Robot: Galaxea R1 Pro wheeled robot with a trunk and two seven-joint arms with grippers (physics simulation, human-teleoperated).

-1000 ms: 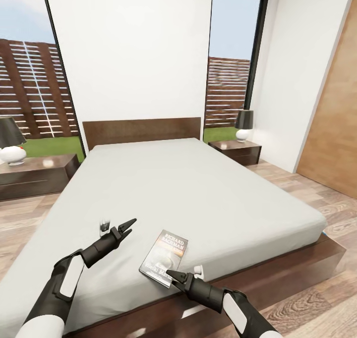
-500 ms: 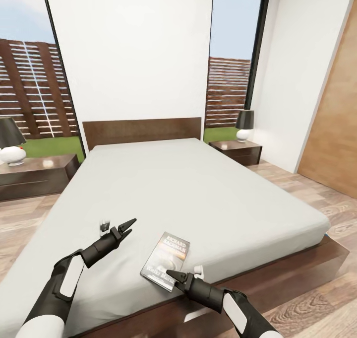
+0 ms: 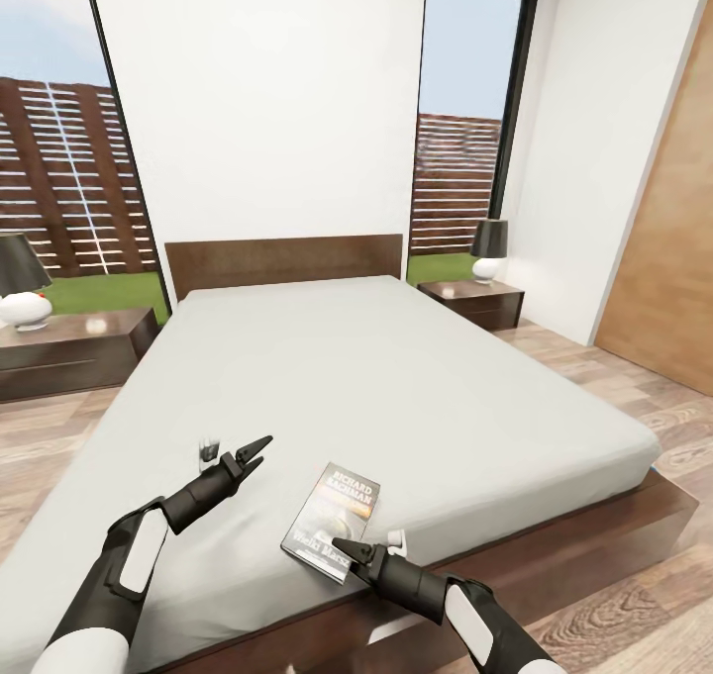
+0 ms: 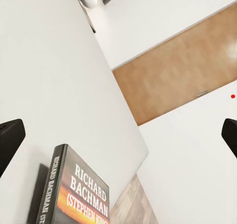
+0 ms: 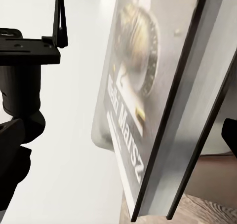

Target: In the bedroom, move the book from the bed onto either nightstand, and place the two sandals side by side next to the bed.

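- The right gripper [image 3: 342, 549], a black two-fingered claw on a black and white arm, sits at the near edge of the bed with its tips at the near end of the book; the right wrist view shows the book's lower edge close up between spread black fingers [image 5: 12, 140], so the jaws stand apart and nothing is clamped.
- The thin grey-dark paperback book [image 3: 331, 520] with white "Richard Bachman" lettering and an orange band lies flat on the mattress, near the foot edge, slightly right of centre.
- In the left wrist view the same book [image 4: 74, 192] shows its spine and cover, with the two dark fingertips far apart at either side of the picture.
- The left gripper [image 3: 259, 451], also black, hangs just above the mattress to the left of the book, apart from it, its jaws released and holding nothing.
- The large low bed [image 3: 396, 377] has a plain pale-grey mattress, a dark-brown wooden platform base and a flat dark-brown headboard against the white wall.
- A low dark-brown wooden nightstand with drawers [image 3: 69, 352] stands left of the bed and carries a black-shaded lamp on a round white base [image 3: 22, 283].
- A second matching nightstand [image 3: 475, 303] stands at the right of the headboard, bearing a smaller-looking lamp of the same kind [image 3: 486, 248].
- Beyond are tall black-framed windows [image 3: 465, 120] showing a slatted brown fence, and a brown wooden door [image 3: 668, 248] at the right.
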